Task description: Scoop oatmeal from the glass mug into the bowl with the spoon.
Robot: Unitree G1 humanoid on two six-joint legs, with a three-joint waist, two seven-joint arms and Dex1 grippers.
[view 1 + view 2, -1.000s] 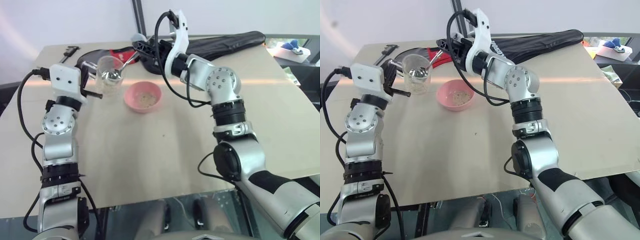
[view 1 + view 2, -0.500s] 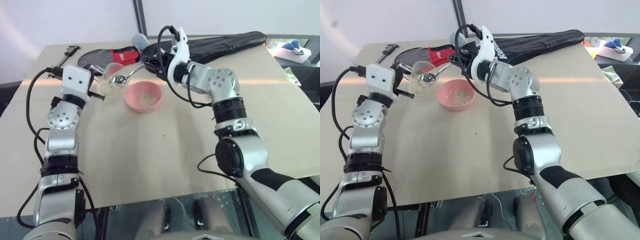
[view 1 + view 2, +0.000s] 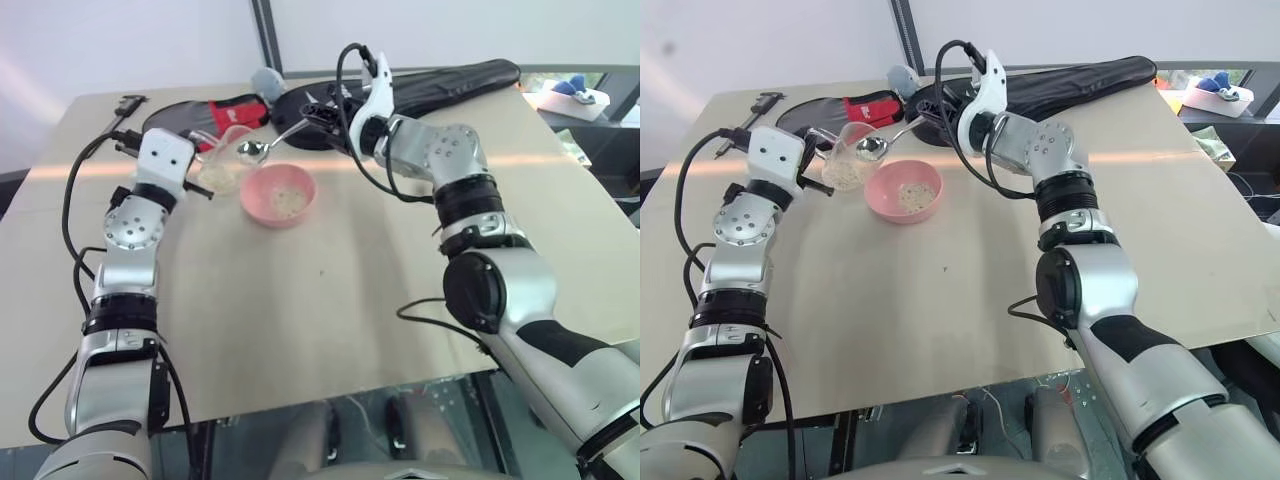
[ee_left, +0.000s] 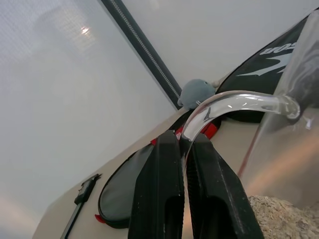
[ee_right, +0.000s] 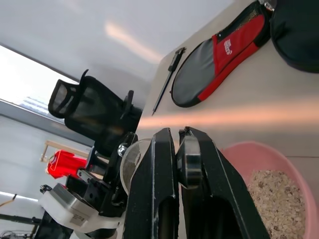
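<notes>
The two eye views look down from the head at the same table (image 3: 300,330). Each wrist view looks very close along its own fingers toward the table's far side.

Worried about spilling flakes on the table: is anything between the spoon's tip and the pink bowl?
Nothing visible. The spoon, held in the right hand, hangs by the glass mug that the left hand grips by its handle. The bowl sits just beside the mug, with bare table around it.

Both arms reach forward. The left gripper (image 4: 183,149) is pinched tight on the mug (image 3: 848,160) handle. The right gripper (image 5: 178,149) is pinched tight on the spoon (image 3: 878,146).
</notes>
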